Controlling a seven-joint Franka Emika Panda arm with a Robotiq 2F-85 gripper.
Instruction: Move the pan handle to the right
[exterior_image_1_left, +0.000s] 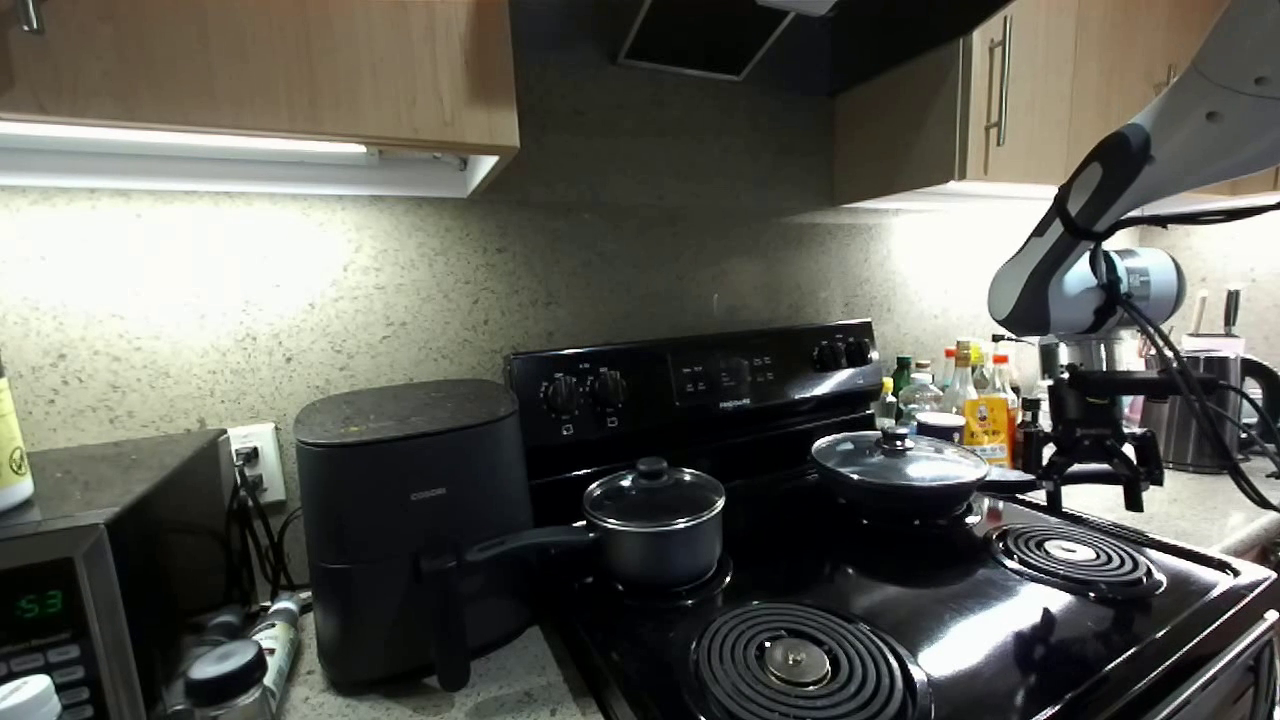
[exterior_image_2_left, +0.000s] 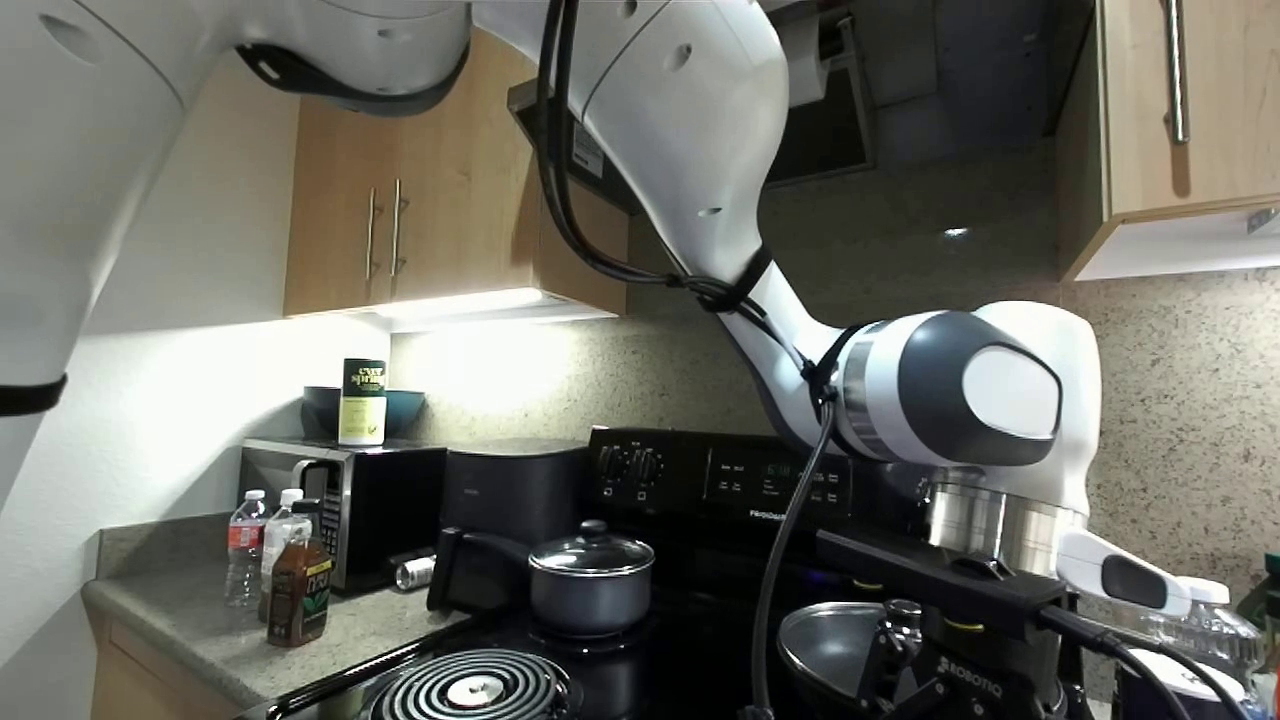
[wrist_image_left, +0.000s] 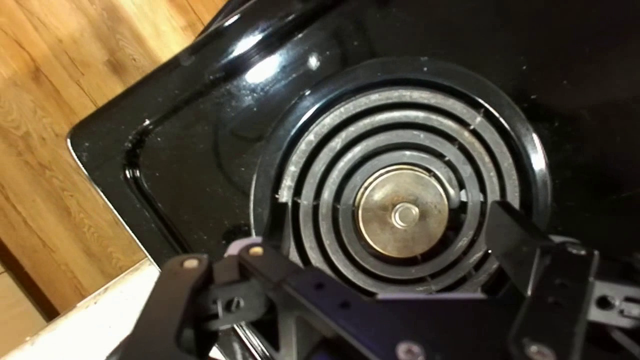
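The wide dark pan (exterior_image_1_left: 890, 497) with its domed glass lid sits on the stove's back right burner. Part of it shows in an exterior view (exterior_image_2_left: 830, 645), largely covered by the gripper there. The slim dark pan handle (exterior_image_1_left: 1010, 481) points right, ending near my gripper's nearer finger in that picture; I cannot tell whether they touch. My gripper (exterior_image_1_left: 1095, 495) hangs pointing down at the stove's right side. In the wrist view the gripper (wrist_image_left: 387, 215) is open with nothing between its fingers, over a coil burner. The pan and its handle are out of the wrist view.
A deeper lidded black pot (exterior_image_1_left: 655, 545) stands at the back left, also visible in an exterior view (exterior_image_2_left: 590, 598). A coil burner (exterior_image_1_left: 1075, 555) lies at the front right. Bottles (exterior_image_1_left: 985, 415) crowd the counter behind the gripper. An air fryer (exterior_image_1_left: 410, 520) stands left of the stove.
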